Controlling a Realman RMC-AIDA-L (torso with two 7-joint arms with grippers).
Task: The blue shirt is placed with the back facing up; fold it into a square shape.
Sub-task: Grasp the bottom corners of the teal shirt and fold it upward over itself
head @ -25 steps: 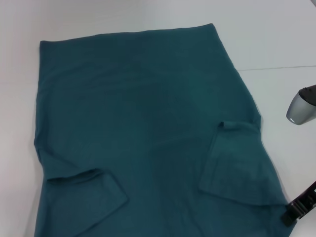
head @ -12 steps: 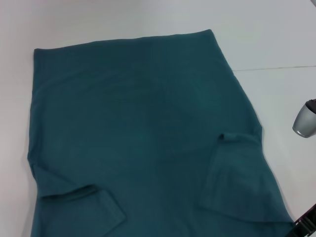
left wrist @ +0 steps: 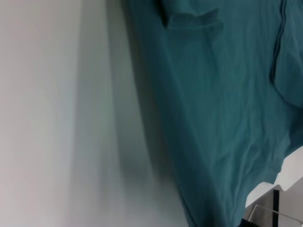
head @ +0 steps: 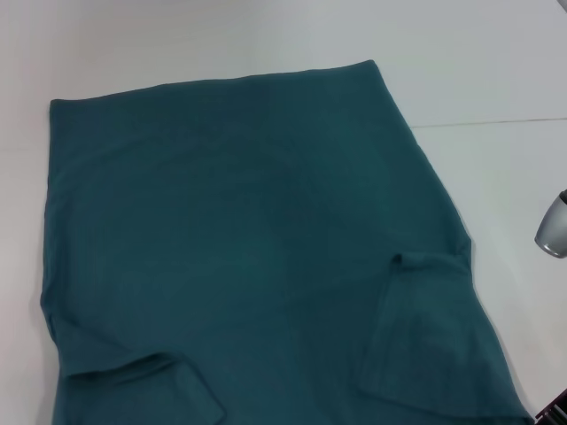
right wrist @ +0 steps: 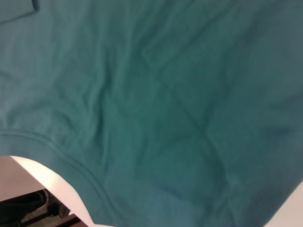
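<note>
Shirt fabric is lying flat across the white table (head: 496,71), both sleeves already turned inward. The blue shirt (head: 239,230) is reaching just inward of the right gripper (head: 554,413), whose fingers I cannot make out. Left gripper is showing nowhere. Judging the next fold: lift both shoulder corners evenly, keeping edges aligned.

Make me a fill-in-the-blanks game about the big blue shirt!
1. The blue shirt lies on a ____ table.
2. Both short sleeves are folded ____ onto the shirt.
3. In the head view, the arm peeking in is at the ____ edge.

Missing words: white; inward; right
</note>
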